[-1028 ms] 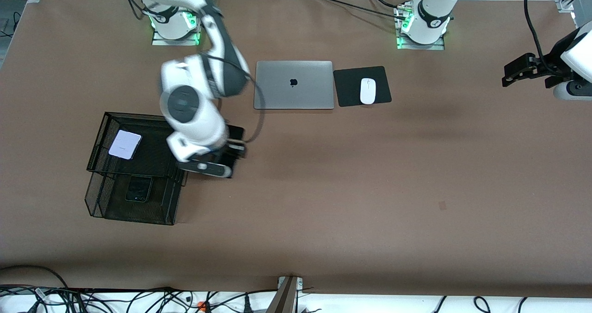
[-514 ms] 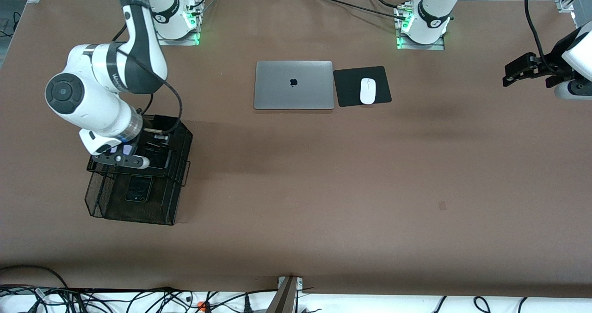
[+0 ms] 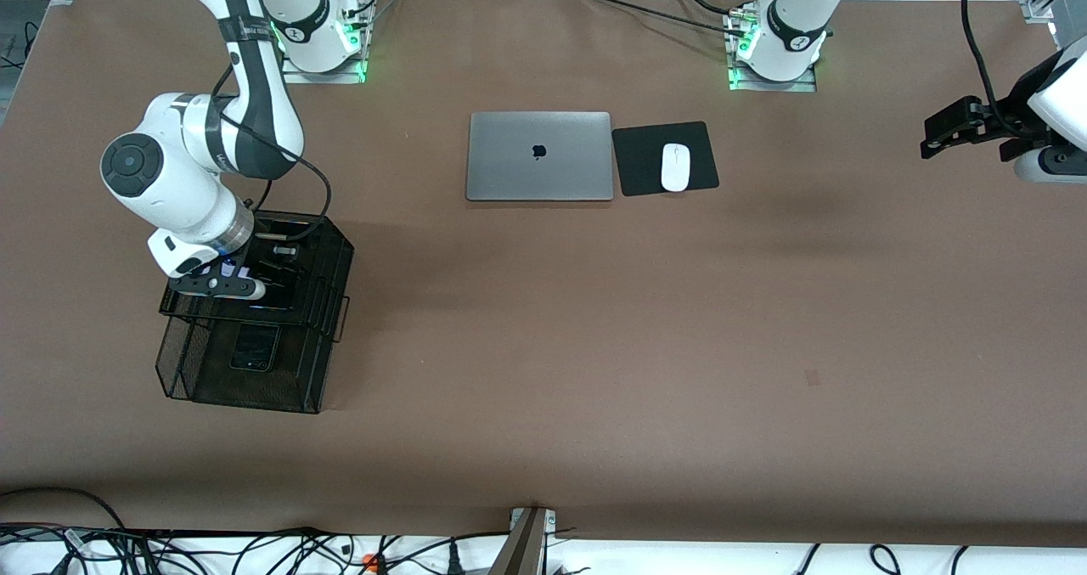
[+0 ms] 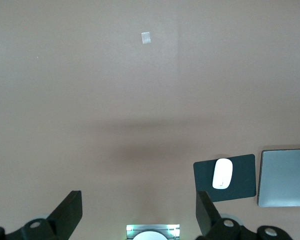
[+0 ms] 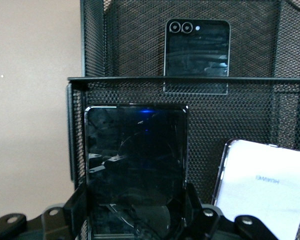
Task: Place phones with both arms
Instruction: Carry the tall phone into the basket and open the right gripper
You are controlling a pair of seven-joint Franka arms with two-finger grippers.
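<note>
- Looking through the right wrist view, I get what the front view hides: the long black phone (image 5: 136, 167) is held in my right gripper over the upper tier of the mesh basket (image 5: 92, 45), with the pale lilac-white phone (image 5: 265, 187) just beside it on that tier.
- From the front view I see only the right arm's wrist covering that tier of the basket (image 3: 335, 256); a sliver of the lilac phone (image 3: 231, 273) peeks out under it.
- I read the right gripper (image 5: 135, 217) as low over the upper tier, its fingers closed on either side of the long black phone's near end, holding it.
- Both views show the small black phone (image 3: 255, 347) in the lower tier, nearer to the front camera than the upper tier; the wrist view shows its two camera rings (image 5: 197, 47).
- My left gripper (image 3: 960, 125) waits in the air toward the left arm's end of the table, well apart from the basket; the left wrist view shows its fingers (image 4: 70, 212) spread wide, nothing between them.
- That same view also catches the mouse (image 4: 222, 173) on its black pad (image 4: 242, 172) beside the laptop (image 4: 285, 177).
</note>
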